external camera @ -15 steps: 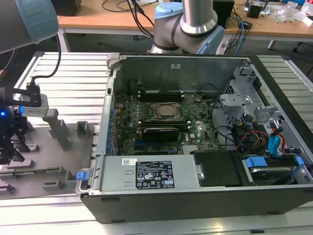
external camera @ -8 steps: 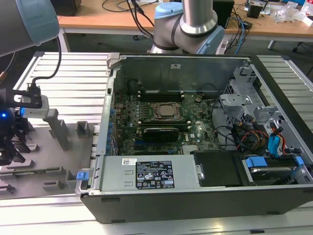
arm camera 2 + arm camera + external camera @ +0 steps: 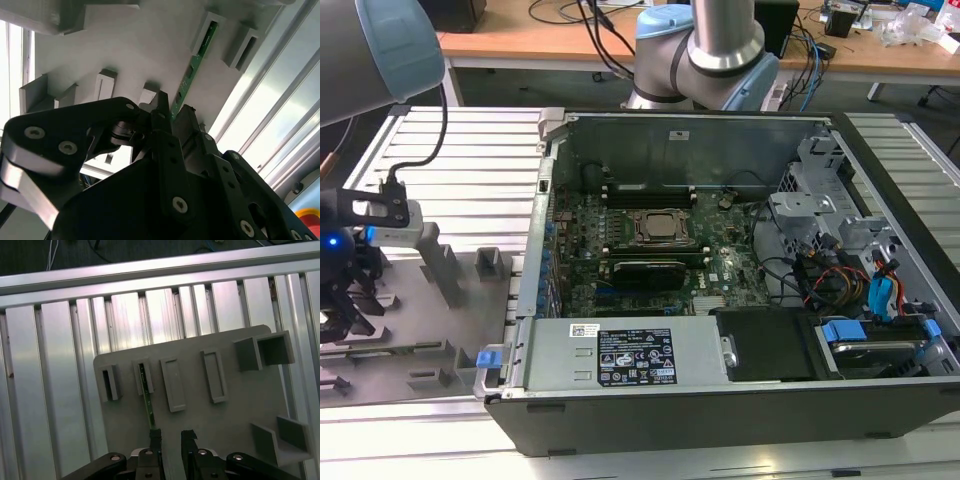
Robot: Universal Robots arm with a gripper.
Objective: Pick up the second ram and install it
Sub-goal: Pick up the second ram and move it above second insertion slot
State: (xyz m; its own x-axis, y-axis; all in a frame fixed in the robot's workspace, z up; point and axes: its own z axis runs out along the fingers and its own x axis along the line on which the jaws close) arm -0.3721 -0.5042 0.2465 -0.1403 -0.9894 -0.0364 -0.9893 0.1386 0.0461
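The second ram [image 3: 148, 400] is a thin green stick standing on edge in a slotted block of the grey fixture [image 3: 225, 415]. It also shows in the second wrist view as the ram [image 3: 192, 70], running out from a block toward my fingers. My gripper [image 3: 171, 436] is open just over the plate. The ram's near end lies against one black finger [image 3: 155, 437], and bare plate shows in the gap to the other. In the exterior view my gripper [image 3: 340, 310] hangs low over the fixture [image 3: 430, 310] at the exterior view's left.
An open computer case [image 3: 720, 400] lies to the exterior view's right of the fixture. Its motherboard has a square processor socket [image 3: 660, 227] with long black slots [image 3: 640, 250] beside it. Upright grey blocks [image 3: 445, 265] stand near my gripper. Ribbed aluminium table [image 3: 60, 365] surrounds the plate.
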